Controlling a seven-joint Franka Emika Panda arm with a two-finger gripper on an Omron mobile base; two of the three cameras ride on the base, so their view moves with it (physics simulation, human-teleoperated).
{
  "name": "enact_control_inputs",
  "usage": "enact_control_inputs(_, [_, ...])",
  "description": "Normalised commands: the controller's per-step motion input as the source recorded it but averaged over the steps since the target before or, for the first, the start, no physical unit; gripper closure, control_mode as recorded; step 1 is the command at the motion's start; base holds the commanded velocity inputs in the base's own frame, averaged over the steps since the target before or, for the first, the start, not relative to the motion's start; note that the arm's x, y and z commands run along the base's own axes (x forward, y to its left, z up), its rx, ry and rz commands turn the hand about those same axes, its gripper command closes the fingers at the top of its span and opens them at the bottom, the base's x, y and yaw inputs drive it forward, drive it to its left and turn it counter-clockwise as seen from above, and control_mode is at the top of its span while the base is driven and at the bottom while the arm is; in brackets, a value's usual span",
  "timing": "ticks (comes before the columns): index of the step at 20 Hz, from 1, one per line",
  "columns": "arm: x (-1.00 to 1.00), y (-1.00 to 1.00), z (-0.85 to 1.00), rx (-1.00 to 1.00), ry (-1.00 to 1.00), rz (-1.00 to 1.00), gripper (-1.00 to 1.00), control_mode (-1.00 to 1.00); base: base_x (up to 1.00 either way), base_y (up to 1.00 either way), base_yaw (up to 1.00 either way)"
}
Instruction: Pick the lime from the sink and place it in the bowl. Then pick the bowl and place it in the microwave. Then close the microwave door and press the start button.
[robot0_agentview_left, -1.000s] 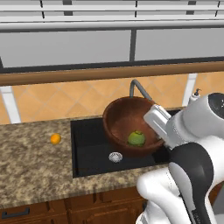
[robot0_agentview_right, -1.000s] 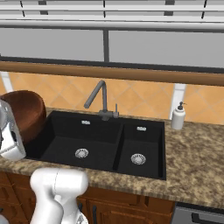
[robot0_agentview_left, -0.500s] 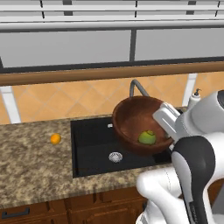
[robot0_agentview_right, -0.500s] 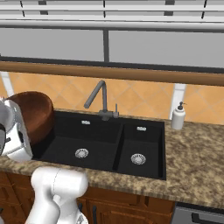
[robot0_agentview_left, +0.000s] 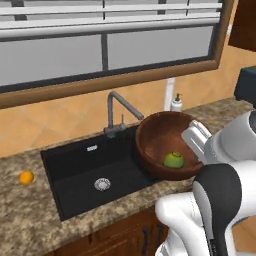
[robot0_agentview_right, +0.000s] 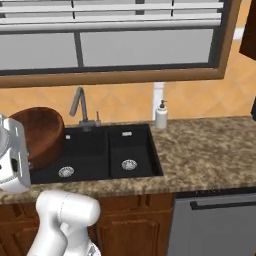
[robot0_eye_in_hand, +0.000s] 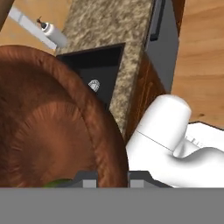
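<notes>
Bowl held aloft over the sink, lime inside

We see the gripper (robot0_eye_in_hand: 107, 177) clamped on the rim of the bowl (robot0_agentview_left: 165, 145), which hangs tilted above the right part of the black sink (robot0_agentview_left: 85, 172). The lime (robot0_agentview_left: 173, 160) rests in the bowl at about 5 o'clock. On the granite countertop (robot0_agentview_left: 30, 215), a small orange fruit (robot0_agentview_left: 26, 177) lies at 9 o'clock from the sink.
</notes>
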Motion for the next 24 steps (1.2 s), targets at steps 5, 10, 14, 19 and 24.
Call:
enact_control_inputs(5, [0.00,0.00,0.00,0.00,0.00,0.00,1.00,1.00,-0.13,-0.13,-0.78])
enact_control_inputs(10, [0.00,0.00,0.00,0.00,0.00,0.00,1.00,1.00,0.00,-0.37,-0.78])
enact_control_inputs(14, [0.00,0.00,0.00,0.00,0.00,0.00,1.00,1.00,0.00,-0.59,-0.77])
enact_control_inputs(19, [0.00,0.00,0.00,0.00,0.00,0.00,1.00,1.00,0.00,-0.59,-0.77])
enact_control_inputs(24, [0.00,0.00,0.00,0.00,0.00,0.00,1.00,1.00,0.18,-0.93,-0.69])
